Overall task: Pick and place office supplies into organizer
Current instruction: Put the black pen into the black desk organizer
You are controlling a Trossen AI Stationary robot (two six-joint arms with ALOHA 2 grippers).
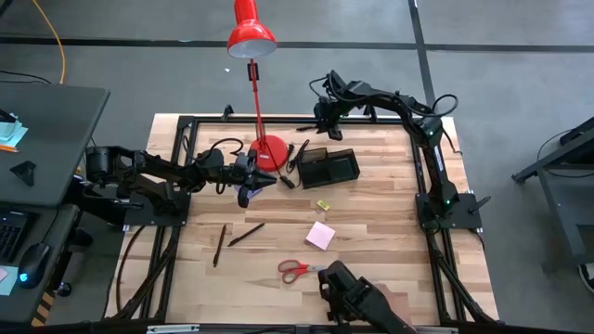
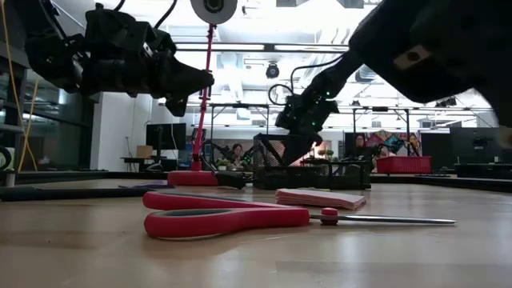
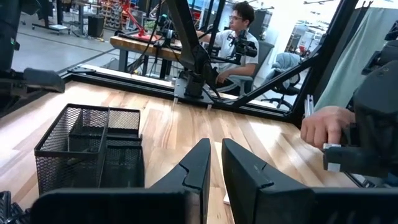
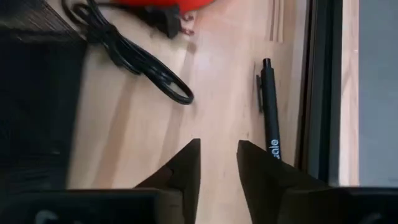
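The black mesh organizer [image 1: 329, 169] stands on the table past its middle, next to the red lamp's base. A looped black cord lies at its left end. Two dark pens [image 1: 220, 244] [image 1: 246, 234], a tiny yellow piece [image 1: 322, 205], a pink pad [image 1: 321, 235] and red-handled scissors [image 1: 297, 270] lie on the near half. Another dark pen [image 4: 272, 118] lies by the far frame rail. My right gripper [image 4: 217, 149] hovers above the wood beside that pen, slanting down, open and empty. My left gripper [image 1: 255, 186] is shut and empty, left of the organizer [image 3: 93, 149].
The red desk lamp [image 1: 269, 151] stands at the far middle, its black cord [image 4: 137, 62] looping over the wood. A black frame rail [image 4: 320, 93] borders the table. A person's hand [image 1: 394, 301] with a dark device is at the near edge. Bare wood lies on the right half.
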